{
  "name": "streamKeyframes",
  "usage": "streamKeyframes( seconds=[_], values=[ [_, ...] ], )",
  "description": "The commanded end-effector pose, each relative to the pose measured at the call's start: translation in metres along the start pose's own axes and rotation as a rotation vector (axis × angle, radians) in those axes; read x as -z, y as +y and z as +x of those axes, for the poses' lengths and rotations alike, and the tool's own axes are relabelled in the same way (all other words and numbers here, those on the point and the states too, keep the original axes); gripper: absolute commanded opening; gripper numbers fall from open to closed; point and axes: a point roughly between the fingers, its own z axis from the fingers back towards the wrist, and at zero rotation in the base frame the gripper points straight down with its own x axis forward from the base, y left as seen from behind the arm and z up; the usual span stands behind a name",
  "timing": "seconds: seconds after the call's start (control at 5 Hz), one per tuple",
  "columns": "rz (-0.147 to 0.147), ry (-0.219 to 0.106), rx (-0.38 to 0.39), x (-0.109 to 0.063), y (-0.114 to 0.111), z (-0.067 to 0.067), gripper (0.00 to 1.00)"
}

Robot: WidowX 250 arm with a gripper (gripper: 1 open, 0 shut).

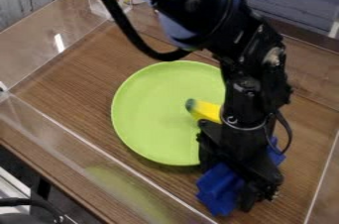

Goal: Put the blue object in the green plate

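Note:
The green plate (157, 111) lies flat on the wooden table, left of centre. A yellow banana (204, 110) rests on its right half, partly behind the arm. The blue object (221, 189) sits on the table just off the plate's lower-right rim. My gripper (233, 180) comes straight down onto it, with black fingers at both sides of the block. The arm hides the jaws, so whether they are pressed on the block cannot be told.
Clear plastic walls (54, 40) fence the wooden table on the left, back and front. More blue peeks out behind the arm at the right. The black arm (212, 20) reaches in from the top.

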Motion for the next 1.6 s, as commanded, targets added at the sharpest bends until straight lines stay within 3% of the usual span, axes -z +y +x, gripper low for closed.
streamKeyframes(
  seconds=[0.0,0.8,1.0,1.4],
  values=[
    [-0.012,-0.041,-0.004,-0.007,0.001,0.005,1.0],
    [-0.036,-0.069,0.001,-0.01,0.003,0.008,1.0],
    [-0.042,-0.072,0.001,-0.015,0.003,0.008,0.0],
    [-0.051,-0.104,-0.005,-0.041,0.008,0.01,0.0]
  ],
)
